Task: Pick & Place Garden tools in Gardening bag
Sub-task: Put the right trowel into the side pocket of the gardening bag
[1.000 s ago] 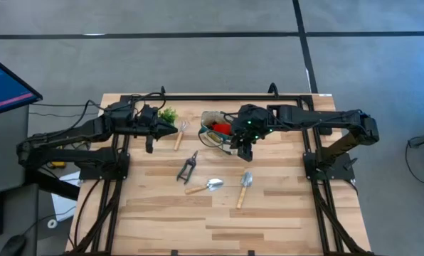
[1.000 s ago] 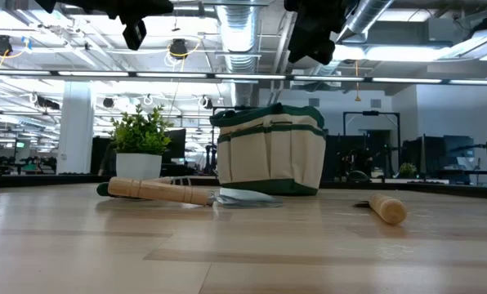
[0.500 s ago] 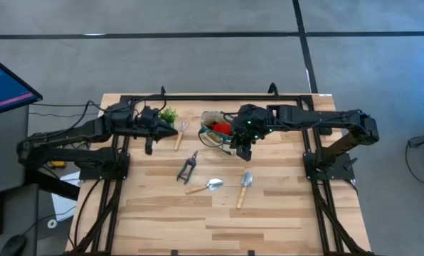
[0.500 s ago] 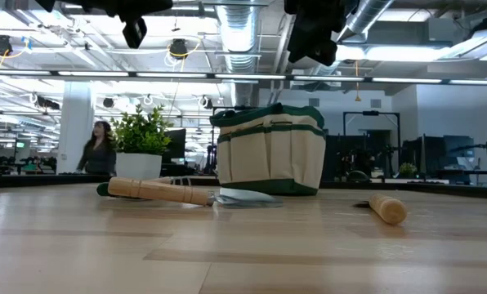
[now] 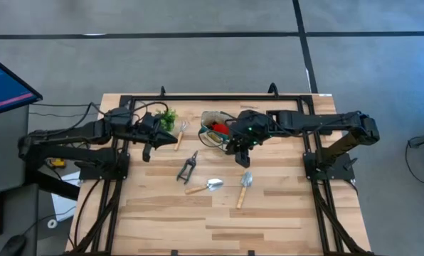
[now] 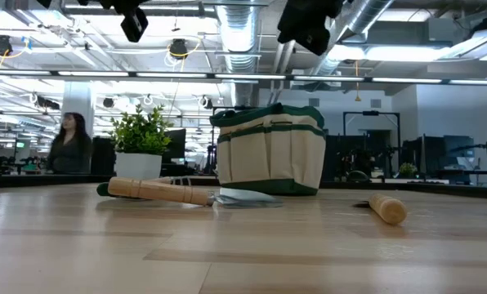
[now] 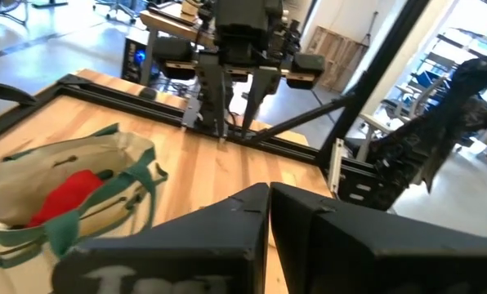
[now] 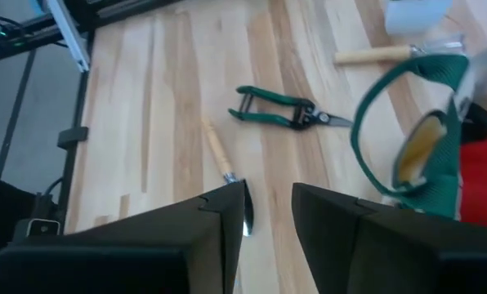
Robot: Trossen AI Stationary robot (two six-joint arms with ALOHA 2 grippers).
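Right end effector (image 5: 238, 151), parted and empty, hangs beside bag (image 5: 215, 129); left end effector (image 5: 154, 139) closed

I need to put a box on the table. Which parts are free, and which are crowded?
Free: the wide table front below the two trowels, and the right side past them. Crowded: the back, around the potted plant, rake, gardening bag and shears.

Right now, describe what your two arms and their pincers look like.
Both arms are matte black, jointed segments with black cables looped along them. The left pincer and right pincer each end in two flat, angular dark fingers. Small green lights glow on the right arm's wrist.
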